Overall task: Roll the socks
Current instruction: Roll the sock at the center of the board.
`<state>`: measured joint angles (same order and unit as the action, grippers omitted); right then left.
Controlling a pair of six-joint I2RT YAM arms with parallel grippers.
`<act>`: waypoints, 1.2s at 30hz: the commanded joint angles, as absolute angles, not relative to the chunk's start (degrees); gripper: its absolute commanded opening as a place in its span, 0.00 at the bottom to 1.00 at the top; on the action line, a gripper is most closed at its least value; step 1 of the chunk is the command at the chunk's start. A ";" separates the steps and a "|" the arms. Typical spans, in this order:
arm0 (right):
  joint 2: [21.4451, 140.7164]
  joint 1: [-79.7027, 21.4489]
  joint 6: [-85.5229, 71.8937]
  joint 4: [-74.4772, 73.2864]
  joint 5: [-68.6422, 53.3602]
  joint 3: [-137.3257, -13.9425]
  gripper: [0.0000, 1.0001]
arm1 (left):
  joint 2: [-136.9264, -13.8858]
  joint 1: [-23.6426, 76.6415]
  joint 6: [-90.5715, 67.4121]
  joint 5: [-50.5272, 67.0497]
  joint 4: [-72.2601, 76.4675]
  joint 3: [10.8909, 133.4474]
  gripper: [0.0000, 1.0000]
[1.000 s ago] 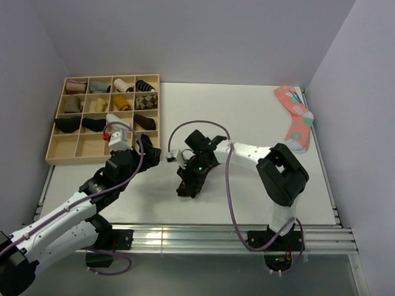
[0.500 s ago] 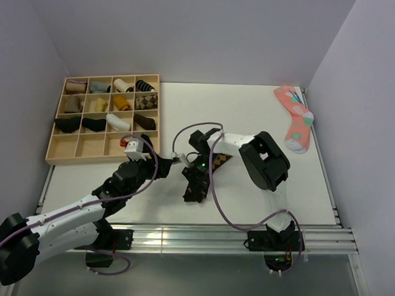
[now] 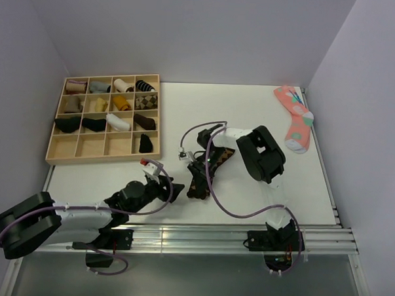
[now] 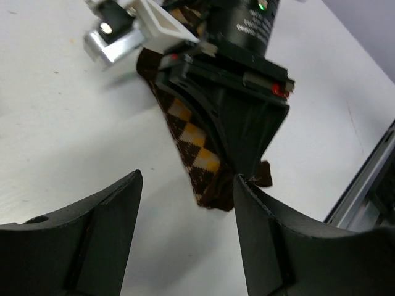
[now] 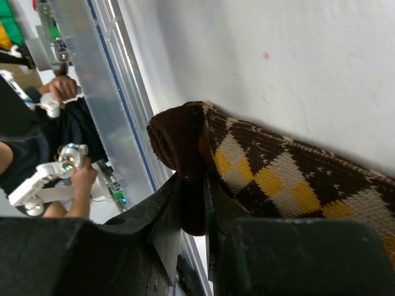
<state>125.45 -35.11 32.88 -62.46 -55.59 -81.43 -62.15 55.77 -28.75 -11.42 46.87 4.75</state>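
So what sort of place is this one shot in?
Most likely a robotics lab data-collection cell. A left arm and right arm are mounted on an aluminium rail at a white table. Plain walls box the table in, and a wooden tray holds rolled socks.

- We see a white table (image 3: 206, 109) with a matte top, evenly lit, carrying only soft shadows.
- A back wall (image 3: 189, 36), a left wall (image 3: 16, 101) and a right wall (image 3: 373, 97), all pale lavender, close it in.
- Silver aluminium rails (image 3: 200, 234) run along its near edge.
- Below them we make out a grey-green floor (image 3: 191, 282).
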 commanded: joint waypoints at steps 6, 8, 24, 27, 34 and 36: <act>127.79 -31.12 34.01 -67.84 -59.50 -83.14 0.24 | -72.58 60.72 -23.38 -9.40 51.33 10.98 0.63; 127.97 -29.98 34.45 -68.55 -60.11 -83.06 0.23 | -74.43 61.69 -22.33 -9.84 51.33 12.82 0.63; 130.08 -26.02 39.28 -73.38 -62.84 -83.41 0.23 | -84.90 62.84 -19.07 -9.23 53.09 17.93 0.62; 130.52 -25.75 39.55 -73.74 -63.11 -83.58 0.23 | -86.04 62.84 -18.63 -9.23 53.70 18.63 0.61; 130.78 -25.14 40.08 -74.35 -63.46 -83.58 0.23 | -87.80 62.93 -17.67 -8.27 53.53 20.13 0.60; 130.69 -24.87 40.17 -74.44 -63.54 -83.58 0.23 | -88.41 62.93 -17.49 -7.91 53.53 20.57 0.58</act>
<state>131.00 -25.65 38.89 -72.25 -62.04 -81.76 -87.37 62.52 -19.07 -9.61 50.33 18.70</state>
